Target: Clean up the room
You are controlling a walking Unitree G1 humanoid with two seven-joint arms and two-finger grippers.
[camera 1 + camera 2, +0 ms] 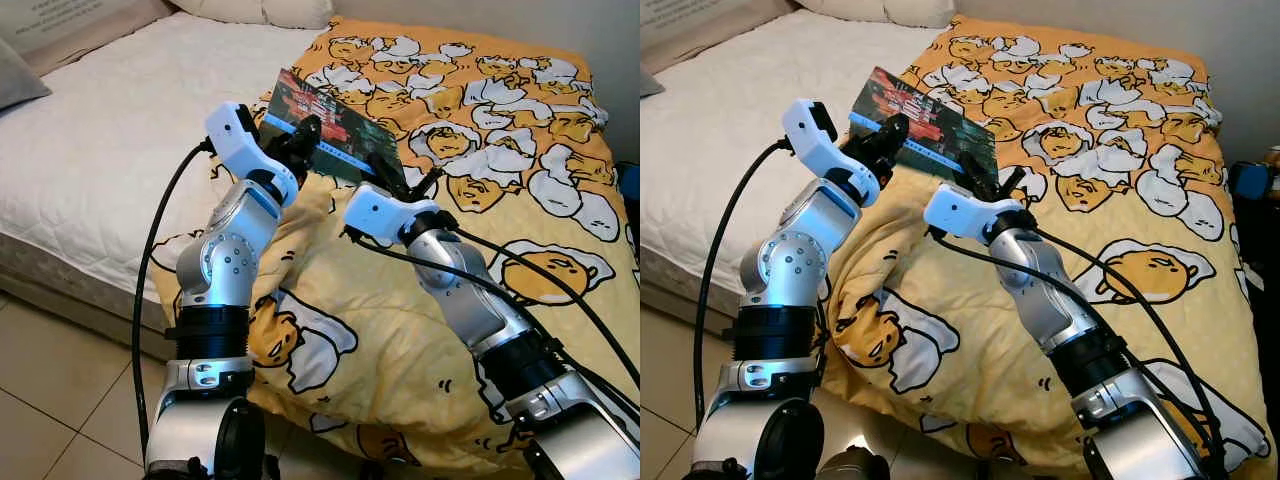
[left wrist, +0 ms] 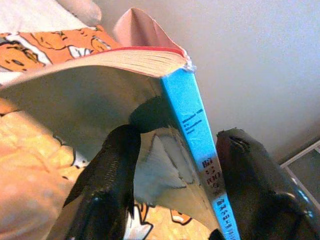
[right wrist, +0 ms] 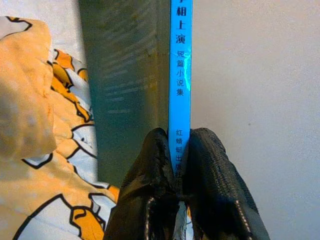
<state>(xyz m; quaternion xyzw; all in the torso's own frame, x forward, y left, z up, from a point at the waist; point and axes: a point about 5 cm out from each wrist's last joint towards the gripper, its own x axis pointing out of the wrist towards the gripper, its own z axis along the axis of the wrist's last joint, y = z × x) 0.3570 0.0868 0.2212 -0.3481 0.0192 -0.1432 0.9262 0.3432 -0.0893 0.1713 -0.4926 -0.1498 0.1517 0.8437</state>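
Bedroom scene: bed (image 1: pixel 110 150) with white quilted mattress, half covered by a yellow blanket (image 1: pixel 400 330) printed with egg-yolk cartoon figures, tiled floor (image 1: pixel 50 400) at the near edge

Book (image 1: pixel 330 125) — paperback with a dark red-and-green cover and a bright blue spine — lifted clear of the blanket, tilted, held up by the right arm over the blanket's upper left part

Right gripper (image 3: pixel 177 170) pinched tight on the spine end, black fingers pressed together against the blue strip with Chinese lettering. Left gripper (image 2: pixel 175 165) spread around the opposite end, one finger on the pale cover and the other beyond the spine; cover bent and a corner dog-eared there. Whether both pads truly bear on the book — hard to judge, though jaws clearly not closed together

Beyond the book: pillows (image 1: pixel 265 10) at the head of the bed, a grey cushion (image 1: pixel 15 75) at the far left, black cables looping from both silver arms down across the blanket

Progress, as a judgement: pickup done, book secured in the right gripper; carrying it off and setting it somewhere proper not yet done, no shelf or destination to be made out. Blanket rumpled at the near edge, possibly also left to straighten
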